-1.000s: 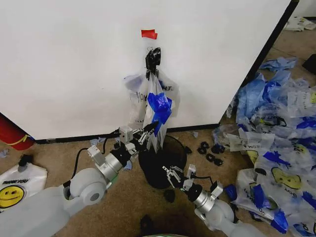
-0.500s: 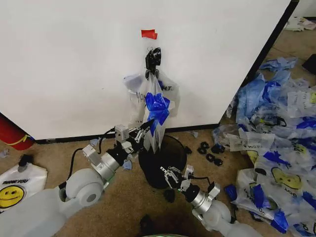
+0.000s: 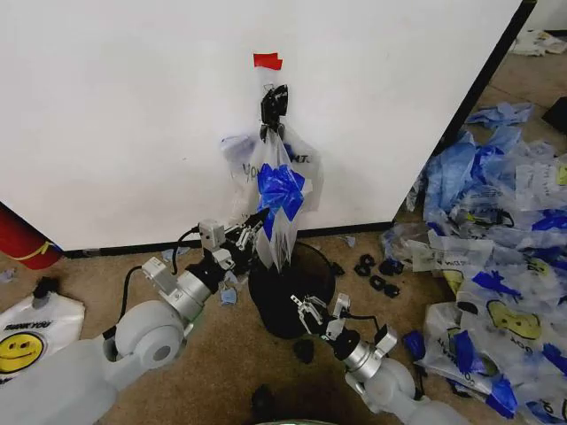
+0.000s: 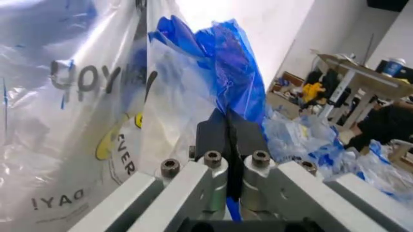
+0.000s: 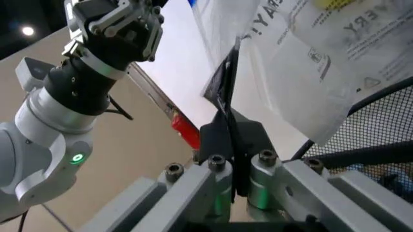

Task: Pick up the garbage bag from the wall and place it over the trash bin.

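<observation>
While the garbage bag (image 3: 276, 199) is hanging from a black clip (image 3: 273, 104) on the wall (image 3: 133, 106), just below a small red tape piece (image 3: 267, 61), the left gripper (image 3: 251, 232) is reaching up from the left of the trash bin (image 3: 288, 288) and is pinching the bag's lower edge; in the left wrist view its fingers (image 4: 219, 140) are pressed together on a fold of blue-streaked plastic (image 4: 223, 77), with no gap between them. The bag is hanging long and narrow, its long axis running top to bottom, its bunched top at the clip and its bottom hem just above the bin's rim. To the right of the bin's base, the right gripper (image 3: 310, 312) is hovering low beside the mesh, its fingers (image 5: 226, 140) clamped flat against each other, and it is grasping a thin piece of black plastic
</observation>
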